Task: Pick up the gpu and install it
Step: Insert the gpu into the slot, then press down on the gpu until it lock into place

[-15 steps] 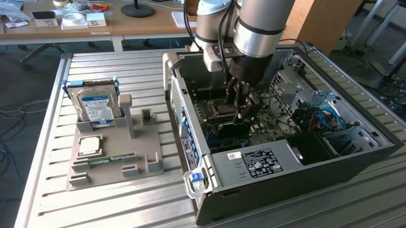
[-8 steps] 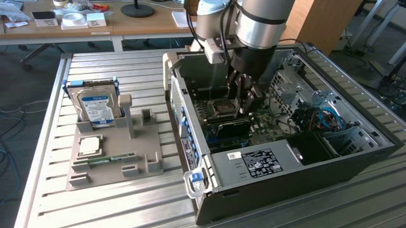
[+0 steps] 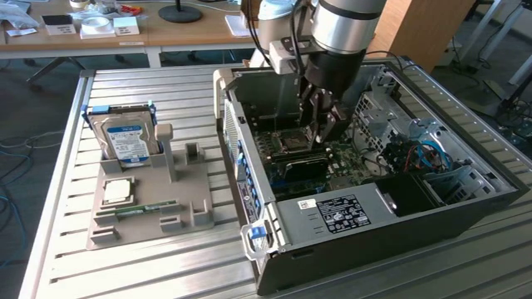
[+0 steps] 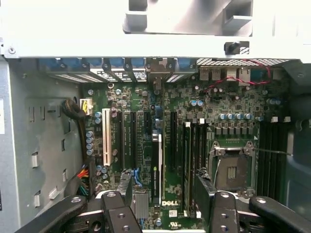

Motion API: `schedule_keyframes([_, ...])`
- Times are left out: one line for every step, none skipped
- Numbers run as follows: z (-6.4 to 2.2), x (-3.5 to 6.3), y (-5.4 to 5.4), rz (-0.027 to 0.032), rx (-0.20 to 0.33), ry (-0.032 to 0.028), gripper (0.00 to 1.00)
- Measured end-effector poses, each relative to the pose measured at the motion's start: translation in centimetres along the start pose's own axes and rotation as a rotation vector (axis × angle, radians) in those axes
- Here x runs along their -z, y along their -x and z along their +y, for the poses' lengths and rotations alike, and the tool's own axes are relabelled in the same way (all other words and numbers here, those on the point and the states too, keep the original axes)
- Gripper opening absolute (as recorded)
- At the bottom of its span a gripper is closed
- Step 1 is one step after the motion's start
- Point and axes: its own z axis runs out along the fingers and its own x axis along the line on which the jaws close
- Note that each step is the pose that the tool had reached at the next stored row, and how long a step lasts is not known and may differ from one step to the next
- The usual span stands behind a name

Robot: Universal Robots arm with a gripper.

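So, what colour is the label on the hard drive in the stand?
Blue and white, on the silver hard drive; the exterior view shows it best.

Work surface: ribbed aluminium-slat counter (image 3: 149, 268). Behind it, long wooden desk (image 3: 166, 34) carrying small white boxes (image 3: 112, 26) and round black lamp base (image 3: 180, 12). Grey floor (image 3: 25, 124) with loose cables at the exterior view's left. Tall wooden panel (image 3: 420, 28) behind.

The arm (image 3: 347, 25) reached straight down from above, its silver forearm section upright and the black wrist below it. The claw (image 3: 323, 128) pointed downward with its jaws spread wide, holding nothing, black fingers (image 4: 116, 213) apart.
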Motion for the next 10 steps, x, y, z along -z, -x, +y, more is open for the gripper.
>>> schedule_keyframes([0.00, 0.14, 0.00, -0.0001, 0.000, 0.0000, 0.64])
schedule_keyframes([0.00, 0.34, 0.01, 0.0000, 0.000, 0.0000, 0.64])
schedule_keyframes([-0.01, 0.53, 0.02, 0.0001, 0.000, 0.0001, 0.64])
schedule_keyframes([-0.01, 0.66, 0.02, 0.0000, 0.000, 0.0000, 0.64])
schedule_keyframes([-0.01, 0.69, 0.02, -0.0001, 0.000, 0.0000, 0.64])
schedule_keyframes([-0.01, 0.69, 0.02, -0.0002, 0.000, 0.0000, 0.64])
schedule_keyframes([-0.01, 0.69, 0.02, -0.0002, 0.000, 0.0000, 0.64])
schedule_keyframes([-0.01, 0.70, 0.02, 0.0000, 0.000, 0.0000, 0.64])
schedule_keyframes([-0.01, 0.70, 0.02, 0.0000, 0.000, 0.0000, 0.64])
schedule_keyframes([-0.01, 0.70, 0.02, 0.0000, 0.000, 0.0000, 0.64])
